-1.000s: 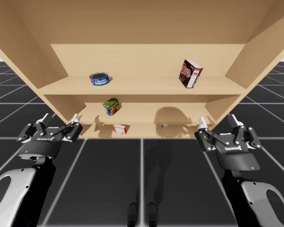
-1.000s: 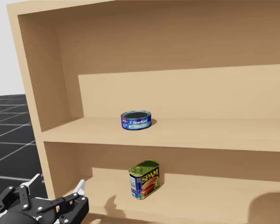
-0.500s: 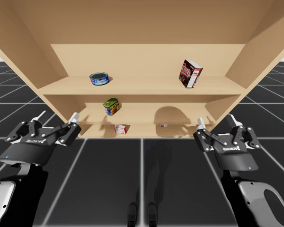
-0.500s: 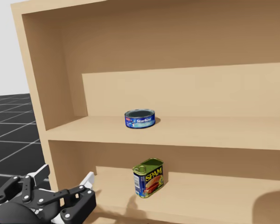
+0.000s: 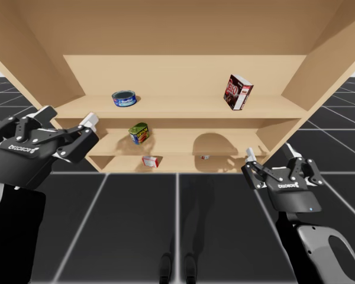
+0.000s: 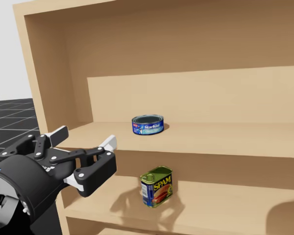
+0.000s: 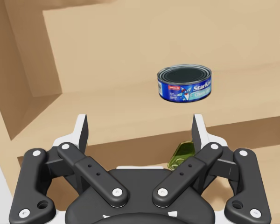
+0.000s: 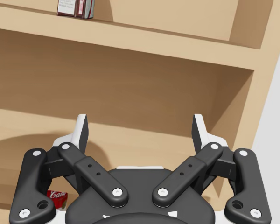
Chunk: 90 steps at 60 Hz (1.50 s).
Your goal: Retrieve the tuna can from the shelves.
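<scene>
While the short round blue tuna can (image 7: 184, 84) stands upright on the upper board of the light wooden shelf unit (image 5: 183, 74), towards its left end, left gripper (image 7: 140, 126) hangs open in front of that board, clear of the can; right gripper (image 8: 140, 123), open and empty, faces the unit's lower right

The shelves (image 5: 183, 107) are plain light tan. The tuna can (image 5: 123, 98) has a blue side, a white and pale-blue label, and a dark top. On the board below the tuna can, the rectangular can (image 5: 139, 133) is green and yellow with a blue face. Level with the tuna can, the box (image 5: 238, 92) is dark red, white and black. The left gripper (image 7: 140, 128) and right gripper (image 8: 140, 128) are black with white-tipped jaws. The floor (image 5: 136, 225) is black with a grey grid.
</scene>
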### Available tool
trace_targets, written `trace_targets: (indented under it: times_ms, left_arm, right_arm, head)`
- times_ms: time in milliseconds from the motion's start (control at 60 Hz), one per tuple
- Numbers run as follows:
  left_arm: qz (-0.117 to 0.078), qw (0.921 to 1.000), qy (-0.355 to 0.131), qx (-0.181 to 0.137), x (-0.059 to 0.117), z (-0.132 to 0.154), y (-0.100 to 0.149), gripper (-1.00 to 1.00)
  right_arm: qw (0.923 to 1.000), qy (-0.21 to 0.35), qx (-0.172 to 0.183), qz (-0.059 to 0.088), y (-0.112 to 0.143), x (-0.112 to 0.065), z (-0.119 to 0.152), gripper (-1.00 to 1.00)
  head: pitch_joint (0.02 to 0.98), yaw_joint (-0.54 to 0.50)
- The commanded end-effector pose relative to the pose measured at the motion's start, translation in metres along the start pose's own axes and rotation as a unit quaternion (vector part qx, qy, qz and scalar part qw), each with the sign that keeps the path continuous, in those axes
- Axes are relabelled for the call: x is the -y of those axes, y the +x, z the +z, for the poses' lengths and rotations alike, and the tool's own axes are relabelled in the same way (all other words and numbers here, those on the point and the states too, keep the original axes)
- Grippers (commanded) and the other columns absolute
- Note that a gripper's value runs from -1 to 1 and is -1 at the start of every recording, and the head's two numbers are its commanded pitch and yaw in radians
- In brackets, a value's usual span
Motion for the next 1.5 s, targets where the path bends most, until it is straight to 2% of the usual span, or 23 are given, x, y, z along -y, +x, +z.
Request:
trace_targets:
  times_ms: [17,217,433,917,1183,1500]
  left_arm:
    - [0.004,0.9986,-0.020,-0.049,0.010,-0.020,0.012,-1.00]
    - [0.014,0.9975,-0.035,-0.060,0.021,-0.046,0.020,-1.00]
    - [0.026,0.9959,-0.041,-0.076,0.028,-0.067,0.017,-1.00]
    - [0.027,0.9890,-0.030,-0.143,0.038,-0.111,-0.001,-1.00]
    - [0.027,0.9869,-0.031,-0.156,0.046,-0.127,-0.006,-1.00]
    - [0.031,0.9838,-0.016,-0.176,0.042,-0.142,-0.016,-1.00]
  right_arm:
    - [1.0000,0.002,-0.004,-0.006,-0.001,0.000,0.000,-1.00]
    - [0.9999,0.003,-0.006,-0.011,-0.001,0.001,-0.001,-1.00]
    - [0.9999,0.003,-0.007,-0.011,-0.002,0.002,-0.001,-1.00]
    - [0.9999,0.004,-0.006,-0.015,-0.002,0.005,-0.001,-1.00]
    - [0.9998,0.003,-0.005,-0.016,-0.001,0.006,-0.001,-1.00]
    - [0.9999,0.004,-0.006,-0.014,-0.001,0.007,-0.001,-1.00]
  head:
    - [0.281,0.29]
    - [0.282,0.29]
    - [0.282,0.28]
    - [0.277,0.27]
    - [0.275,0.27]
    - [0.276,0.26]
